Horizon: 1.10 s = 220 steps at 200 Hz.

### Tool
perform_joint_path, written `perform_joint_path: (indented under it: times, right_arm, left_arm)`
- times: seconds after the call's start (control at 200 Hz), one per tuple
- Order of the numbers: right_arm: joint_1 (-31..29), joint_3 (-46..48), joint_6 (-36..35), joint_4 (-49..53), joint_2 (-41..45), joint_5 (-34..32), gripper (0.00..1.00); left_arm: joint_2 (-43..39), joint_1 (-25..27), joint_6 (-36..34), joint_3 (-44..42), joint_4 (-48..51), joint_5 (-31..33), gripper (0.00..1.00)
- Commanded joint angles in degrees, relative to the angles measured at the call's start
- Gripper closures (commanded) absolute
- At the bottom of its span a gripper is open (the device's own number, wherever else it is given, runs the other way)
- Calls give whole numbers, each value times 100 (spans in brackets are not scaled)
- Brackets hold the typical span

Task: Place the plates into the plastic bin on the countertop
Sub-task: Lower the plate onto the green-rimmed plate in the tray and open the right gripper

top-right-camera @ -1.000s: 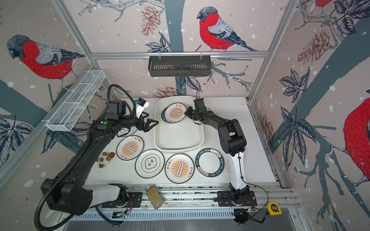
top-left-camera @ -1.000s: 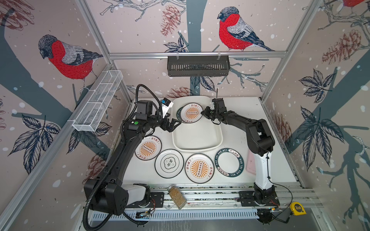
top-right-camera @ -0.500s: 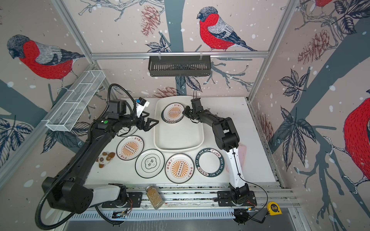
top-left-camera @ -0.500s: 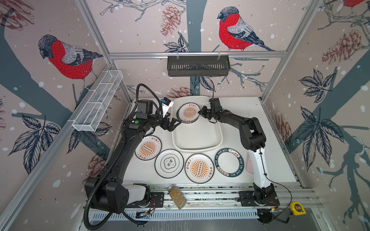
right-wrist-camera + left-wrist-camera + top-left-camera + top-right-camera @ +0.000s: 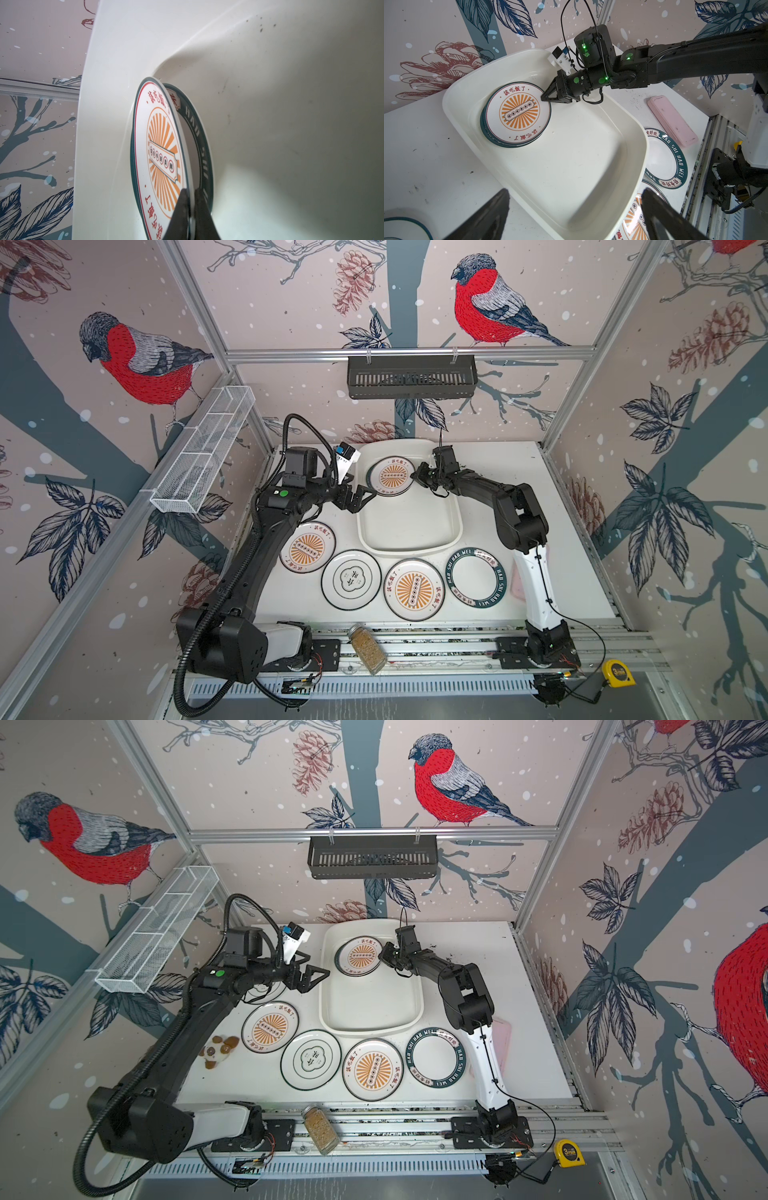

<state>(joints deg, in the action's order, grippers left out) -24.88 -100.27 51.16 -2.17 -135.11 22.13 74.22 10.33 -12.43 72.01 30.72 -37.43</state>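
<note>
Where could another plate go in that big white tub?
The plastic bin has a bare near floor, bordered by its front and side walls and the stack in its far left corner, where the right gripper pinches the top sunburst plate. The countertop beyond the right arm, behind the pink case, is bare. Crowded: the row of plates before the bin.

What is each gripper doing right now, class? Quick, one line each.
Left gripper: open, holding nothing.
Right gripper: shut on the rim of the sunburst plate inside the plastic bin.
</note>
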Motion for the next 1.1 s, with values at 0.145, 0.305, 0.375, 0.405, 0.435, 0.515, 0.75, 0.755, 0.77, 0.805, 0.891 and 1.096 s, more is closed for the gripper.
perform_joint_path:
  times: [0.145, 0.305, 0.375, 0.405, 0.435, 0.515, 0.75, 0.755, 0.77, 0.805, 0.891, 1.096]
  right_arm:
    - [-8, -36, -15, 39, -34, 15, 84]
    - [-8, -32, -53, 145, -44, -26, 82]
    - [-16, -2, -70, 204, -24, -88, 82]
    - [-12, 20, -83, 216, -20, -102, 82]
    - [-22, 46, -88, 217, 3, -111, 81]
    - [-18, 85, -112, 242, 35, -146, 80]
    - [-40, 95, -178, 331, 70, -174, 79]
    - [-41, 95, -177, 331, 76, -174, 79]
    - [-43, 95, -176, 332, 73, -174, 79]
    - [-43, 88, -176, 342, 81, -182, 79]
    - [-51, 65, -170, 350, 90, -178, 79]
    - [-115, -111, -228, 486, 82, -195, 79]
  left_arm:
    - [-46, -4, -129, 23, -72, -130, 2]
    - [-31, 3, -129, 29, -76, -133, 2]
    - [-33, -4, -131, 29, -68, -133, 2]
    - [-44, 1, -135, 33, -64, -133, 2]
    - [-45, -4, -137, 33, -65, -132, 2]
    - [-46, -5, -129, 49, -66, -146, 2]
    - [-80, -3, -123, 27, -57, -155, 2]
    - [-81, -4, -121, 30, -57, -157, 2]
    - [-82, -4, -132, 25, -57, -154, 2]
    - [-89, 0, -132, 28, -58, -144, 2]
    - [-91, -4, -134, 29, -66, -138, 2]
    - [-95, -4, -124, 2, -71, -168, 2]
